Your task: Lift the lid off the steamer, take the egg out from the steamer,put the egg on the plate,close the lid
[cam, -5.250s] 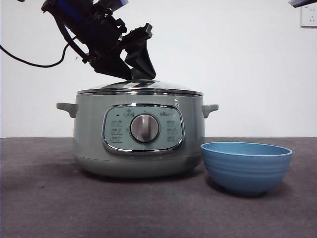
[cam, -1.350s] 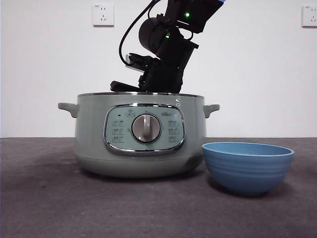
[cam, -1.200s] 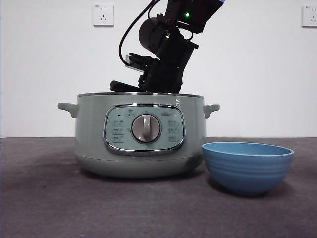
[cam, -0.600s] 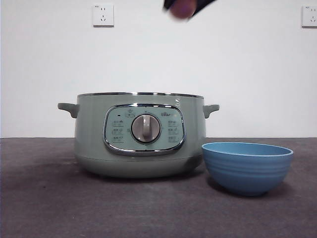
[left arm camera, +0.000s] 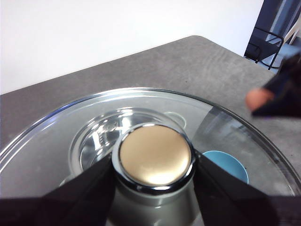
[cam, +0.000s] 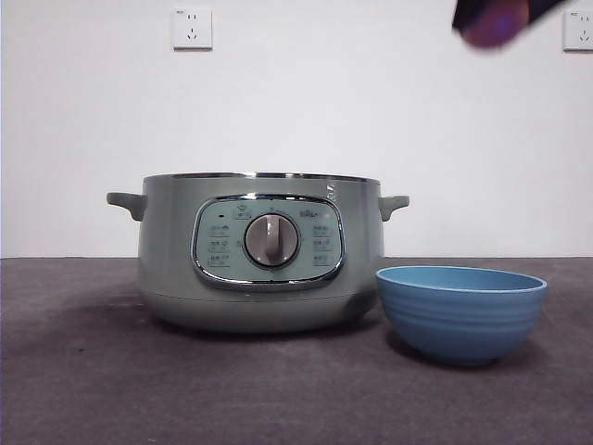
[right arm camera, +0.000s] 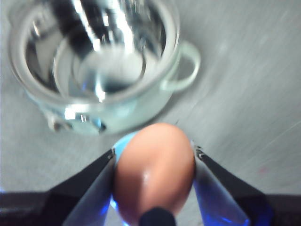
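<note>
— Where is the egg (right arm camera: 154, 169)?

— Clamped between the two jaws of the right gripper (right arm camera: 154, 162), high above the table, over the blue plate (cam: 460, 311) beside the open steamer (cam: 259, 250).

— And the lid (left arm camera: 141, 141)?

— Held aloft: the left gripper (left arm camera: 154, 165) has its jaws closed on either side of the knob (left arm camera: 154, 154), with steamer and plate visible below through the glass.

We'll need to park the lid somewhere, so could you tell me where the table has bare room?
Bare grey tabletop lies beside the sage-green steamer pot, opposite the blue ridged bowl, and along the front. Pot and bowl nearly touch.
</note>
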You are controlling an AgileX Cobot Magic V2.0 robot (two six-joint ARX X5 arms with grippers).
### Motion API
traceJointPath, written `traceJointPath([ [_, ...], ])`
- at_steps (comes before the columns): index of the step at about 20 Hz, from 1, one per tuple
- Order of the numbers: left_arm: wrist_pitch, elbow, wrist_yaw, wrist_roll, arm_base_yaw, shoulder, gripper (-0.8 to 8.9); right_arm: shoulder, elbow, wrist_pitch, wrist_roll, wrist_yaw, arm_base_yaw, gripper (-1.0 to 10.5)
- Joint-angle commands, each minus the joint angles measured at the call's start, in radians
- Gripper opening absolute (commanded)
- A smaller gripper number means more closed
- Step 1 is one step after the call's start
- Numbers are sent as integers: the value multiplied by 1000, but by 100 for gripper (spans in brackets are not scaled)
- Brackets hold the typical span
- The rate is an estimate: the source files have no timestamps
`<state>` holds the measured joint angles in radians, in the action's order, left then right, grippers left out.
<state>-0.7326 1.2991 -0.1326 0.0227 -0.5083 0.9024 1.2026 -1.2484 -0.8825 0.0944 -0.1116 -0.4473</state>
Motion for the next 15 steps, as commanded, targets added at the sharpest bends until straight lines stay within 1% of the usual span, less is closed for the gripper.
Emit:
traceJointPath([
  [1, 61, 18, -8, -9, -3, 10, -8, 4, 139, 95, 1, -23, 3, -13],
  [3, 61, 18, -8, -9, -3, 28, -8, 22, 246, 211, -17, -84, 3, -13],
  [4, 61, 18, -8, -10, -3, 34, -8, 38, 290, 265, -29, -100, 3, -13],
  [7, 69, 18, -7, -10, -3, 39, -8, 106, 368, 367, -32, -92, 3, -13],
  [12, 73, 18, -7, -10, -3, 39, -8, 278, 376, 465, -26, -96, 3, -13],
  [15, 74, 18, -7, -10, -3, 39, -8, 357, 376, 483, -25, -96, 3, -13],
])
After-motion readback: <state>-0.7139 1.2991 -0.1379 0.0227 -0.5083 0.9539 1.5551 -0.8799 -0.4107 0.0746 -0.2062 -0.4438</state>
